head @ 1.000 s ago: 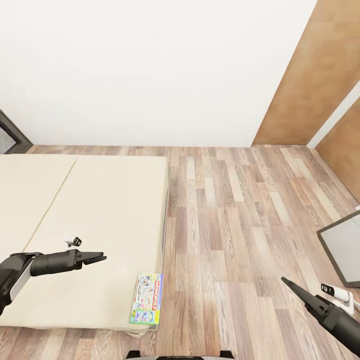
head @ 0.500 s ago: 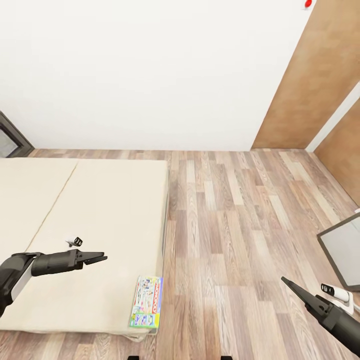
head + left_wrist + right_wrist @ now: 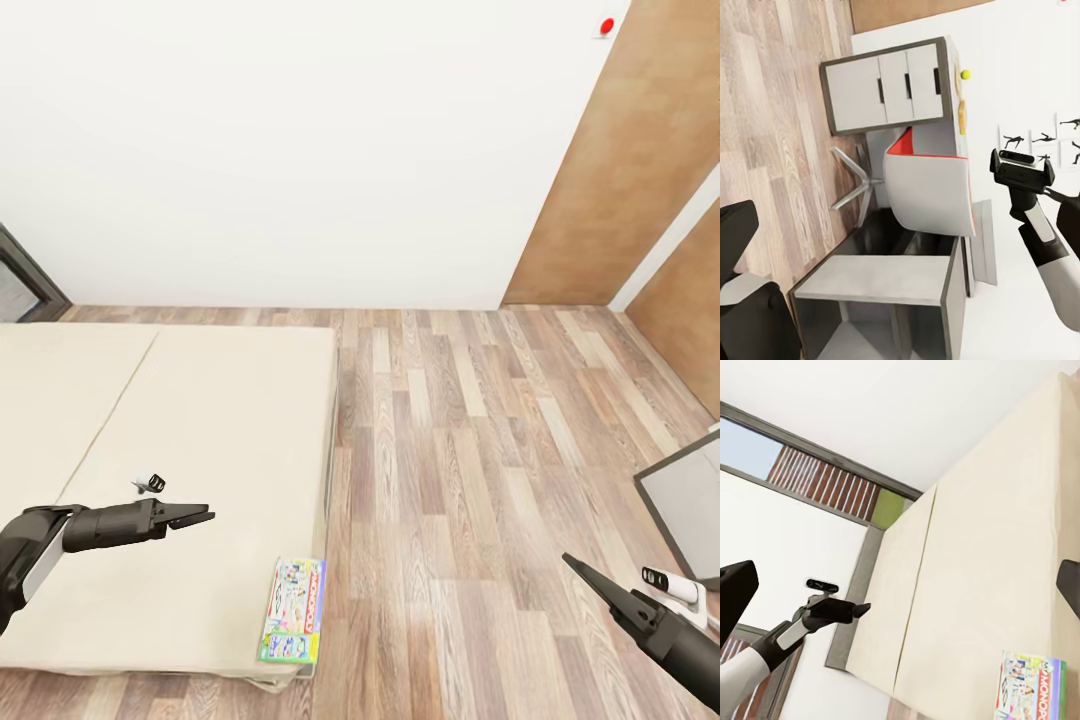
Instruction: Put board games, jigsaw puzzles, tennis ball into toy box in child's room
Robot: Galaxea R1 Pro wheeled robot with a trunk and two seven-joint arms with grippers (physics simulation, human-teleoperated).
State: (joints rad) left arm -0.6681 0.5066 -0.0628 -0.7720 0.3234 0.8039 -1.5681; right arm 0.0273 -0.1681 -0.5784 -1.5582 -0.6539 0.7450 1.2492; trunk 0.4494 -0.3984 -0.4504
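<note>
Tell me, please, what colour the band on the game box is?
Red, lettered MONOPOLY, on the game box; clearest in the right wrist view.

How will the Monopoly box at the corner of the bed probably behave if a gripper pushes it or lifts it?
The Monopoly box looks flat and rigid, so it should probably keep its shape when lifted. It lies flat, so it can hardly roll or tip. It rests at the corner of the bed, beside the edge, so a sideways push might slide it off onto the floor.

Cream bed (image 3: pixel 200 420) sits on the plank floor (image 3: pixel 480 480), and a Monopoly board game (image 3: pixel 294 610) lies flat at the bed's near corner, right along its edge.
</note>
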